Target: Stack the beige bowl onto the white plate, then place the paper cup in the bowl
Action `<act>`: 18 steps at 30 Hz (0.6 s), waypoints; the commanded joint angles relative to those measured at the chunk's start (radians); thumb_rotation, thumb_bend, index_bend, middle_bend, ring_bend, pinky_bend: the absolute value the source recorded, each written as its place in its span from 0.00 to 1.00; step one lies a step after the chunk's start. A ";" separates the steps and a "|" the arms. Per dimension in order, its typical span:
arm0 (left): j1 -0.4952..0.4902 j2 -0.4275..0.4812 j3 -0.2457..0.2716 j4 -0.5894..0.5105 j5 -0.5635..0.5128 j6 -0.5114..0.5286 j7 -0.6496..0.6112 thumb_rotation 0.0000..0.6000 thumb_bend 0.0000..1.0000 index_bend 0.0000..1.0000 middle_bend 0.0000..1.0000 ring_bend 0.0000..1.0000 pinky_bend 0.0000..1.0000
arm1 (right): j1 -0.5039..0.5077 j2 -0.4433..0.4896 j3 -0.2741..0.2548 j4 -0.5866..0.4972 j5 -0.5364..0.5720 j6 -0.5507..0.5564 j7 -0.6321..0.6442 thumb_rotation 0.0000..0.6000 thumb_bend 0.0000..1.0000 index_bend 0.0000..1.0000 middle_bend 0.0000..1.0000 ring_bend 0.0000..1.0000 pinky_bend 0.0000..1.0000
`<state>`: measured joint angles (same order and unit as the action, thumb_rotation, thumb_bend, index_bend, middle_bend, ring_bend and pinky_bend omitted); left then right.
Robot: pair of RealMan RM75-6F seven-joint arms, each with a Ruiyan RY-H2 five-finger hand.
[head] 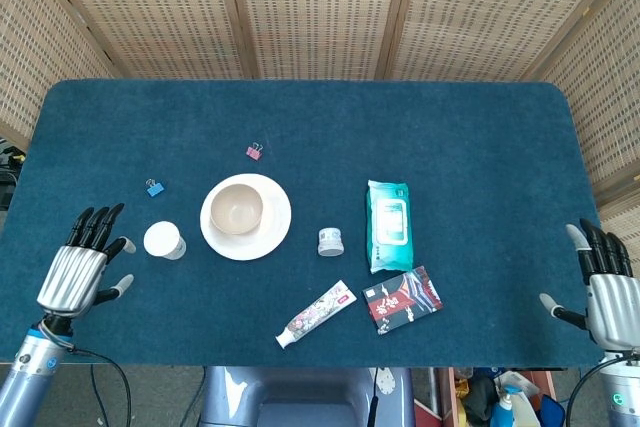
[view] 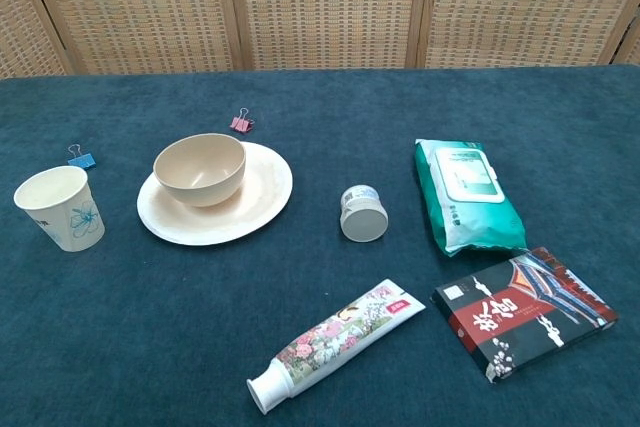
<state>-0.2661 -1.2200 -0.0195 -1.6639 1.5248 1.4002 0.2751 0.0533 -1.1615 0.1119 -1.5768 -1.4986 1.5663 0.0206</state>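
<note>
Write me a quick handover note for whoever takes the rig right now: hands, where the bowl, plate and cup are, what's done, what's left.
Left hand: open, holding nothing, fingers spread, just left of the paper cup and apart from it.
Right hand: open, holding nothing, at the table's far right edge.
Beige bowl sits upright on the white plate; that step is done.
The cup stands upright on the cloth left of the plate.
Left: pick up the cup and set it in the bowl.

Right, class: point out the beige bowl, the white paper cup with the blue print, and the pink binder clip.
beige bowl point(view: 199, 168): chest view, on its outer front wall.
white paper cup with the blue print point(view: 62, 215): chest view, on its side wall.
pink binder clip point(view: 241, 123): chest view, on its pink body.
</note>
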 commanded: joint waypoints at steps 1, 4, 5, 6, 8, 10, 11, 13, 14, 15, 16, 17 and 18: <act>-0.028 0.000 -0.019 0.005 -0.031 -0.046 0.022 1.00 0.23 0.44 0.00 0.00 0.00 | 0.000 0.001 0.001 0.000 0.002 -0.001 0.004 1.00 0.12 0.00 0.00 0.00 0.00; -0.039 0.003 -0.026 0.017 -0.047 -0.070 0.033 1.00 0.24 0.44 0.00 0.00 0.00 | 0.000 0.002 0.002 0.002 0.003 -0.001 0.009 1.00 0.12 0.00 0.00 0.00 0.00; -0.044 0.004 -0.029 0.024 -0.054 -0.080 0.036 1.00 0.25 0.44 0.00 0.00 0.00 | 0.000 0.002 0.002 0.002 0.002 -0.001 0.010 1.00 0.12 0.00 0.00 0.00 0.00; -0.047 0.004 -0.031 0.028 -0.060 -0.088 0.036 1.00 0.26 0.44 0.00 0.00 0.00 | 0.000 0.002 0.002 0.002 0.002 -0.001 0.011 1.00 0.12 0.00 0.00 0.00 0.00; -0.055 0.006 -0.035 0.033 -0.073 -0.107 0.033 1.00 0.27 0.44 0.00 0.00 0.00 | 0.001 0.002 0.001 0.002 0.001 -0.002 0.010 1.00 0.12 0.00 0.00 0.00 0.00; -0.063 0.007 -0.037 0.035 -0.082 -0.126 0.029 1.00 0.30 0.44 0.00 0.00 0.00 | 0.001 0.001 0.000 0.001 -0.001 -0.002 0.009 1.00 0.12 0.00 0.00 0.00 0.00; -0.067 0.007 -0.037 0.036 -0.086 -0.134 0.027 1.00 0.31 0.44 0.00 0.00 0.00 | 0.001 0.001 0.000 0.001 -0.001 -0.002 0.008 1.00 0.12 0.00 0.00 0.00 0.00; -0.071 0.006 -0.037 0.038 -0.089 -0.142 0.027 1.00 0.33 0.44 0.00 0.00 0.00 | 0.001 0.001 0.000 0.000 -0.002 -0.001 0.008 1.00 0.12 0.00 0.00 0.00 0.00; -0.072 0.005 -0.037 0.039 -0.089 -0.145 0.028 1.00 0.34 0.44 0.00 0.00 0.00 | 0.000 0.002 0.000 0.000 -0.002 0.000 0.008 1.00 0.12 0.00 0.00 0.00 0.00; -0.073 0.005 -0.036 0.040 -0.089 -0.147 0.028 1.00 0.35 0.44 0.00 0.00 0.00 | 0.000 0.002 0.000 -0.001 -0.003 0.000 0.009 1.00 0.12 0.00 0.00 0.00 0.00; -0.074 0.003 -0.035 0.042 -0.089 -0.149 0.029 1.00 0.36 0.44 0.00 0.00 0.00 | 0.000 0.002 0.000 -0.001 -0.002 0.001 0.011 1.00 0.12 0.00 0.00 0.00 0.00; -0.074 0.002 -0.034 0.043 -0.089 -0.150 0.029 1.00 0.36 0.44 0.00 0.00 0.00 | 0.000 0.002 0.000 -0.001 -0.002 0.001 0.011 1.00 0.12 0.00 0.00 0.00 0.00; -0.074 0.000 -0.033 0.045 -0.089 -0.151 0.029 1.00 0.36 0.44 0.00 0.00 0.00 | -0.001 0.003 0.001 0.000 -0.001 0.001 0.012 1.00 0.12 0.00 0.00 0.00 0.00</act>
<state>-0.3402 -1.2192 -0.0528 -1.6192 1.4355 1.2494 0.3037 0.0528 -1.1589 0.1124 -1.5772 -1.4996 1.5670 0.0330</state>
